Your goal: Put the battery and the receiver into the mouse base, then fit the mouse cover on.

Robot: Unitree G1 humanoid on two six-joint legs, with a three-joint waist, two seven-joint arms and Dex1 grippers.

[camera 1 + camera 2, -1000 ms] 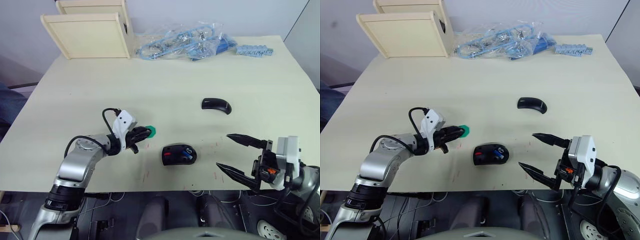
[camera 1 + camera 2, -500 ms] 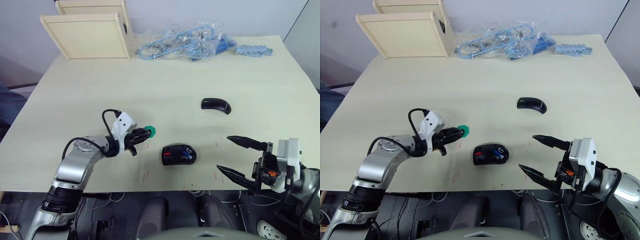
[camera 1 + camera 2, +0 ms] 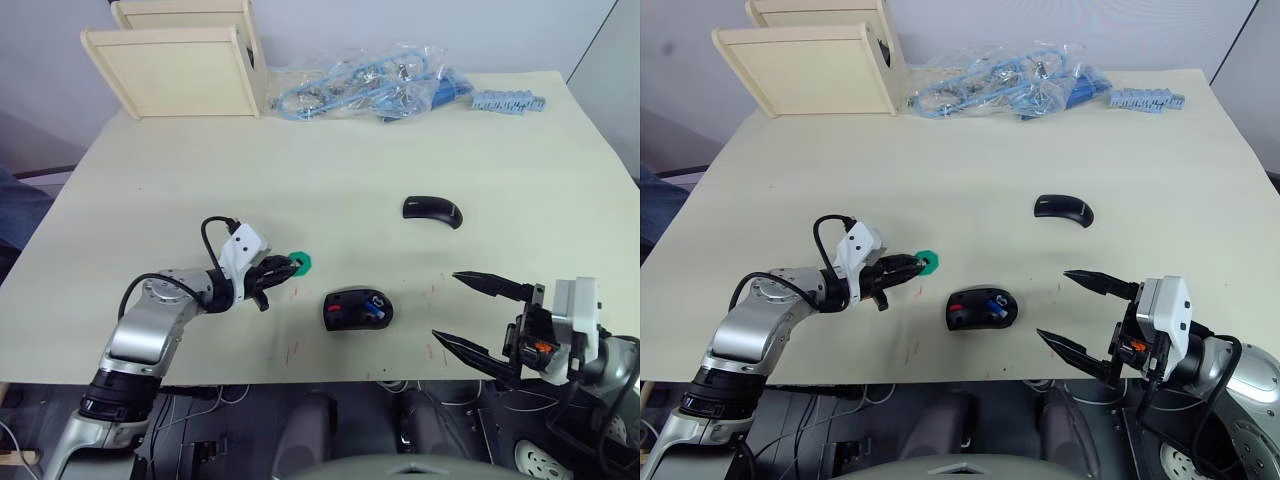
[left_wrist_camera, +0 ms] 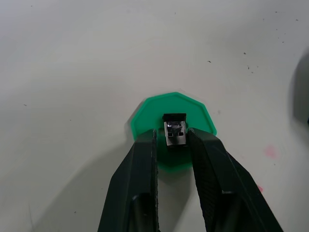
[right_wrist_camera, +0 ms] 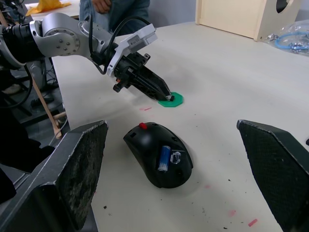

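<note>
The black mouse base lies inner side up near the table's front edge, with a red patch and the blue-and-white battery in a recess. The glossy black mouse cover rests farther back to the right. The small receiver stands on a green disc left of the base. My left gripper is low at the disc and narrowly open. Its fingertips straddle the receiver, with a slim gap on one side. My right gripper hangs wide open, right of the base, holding nothing.
One pale wooden box stands at the back left. A clear bag of blue cables and a blue strip of parts lie along the far edge. A seated person is beyond the table's left side.
My left gripper has drawn back slightly to the left, so more of the green disc shows. The disc, the mouse base and my right gripper have stayed put.
</note>
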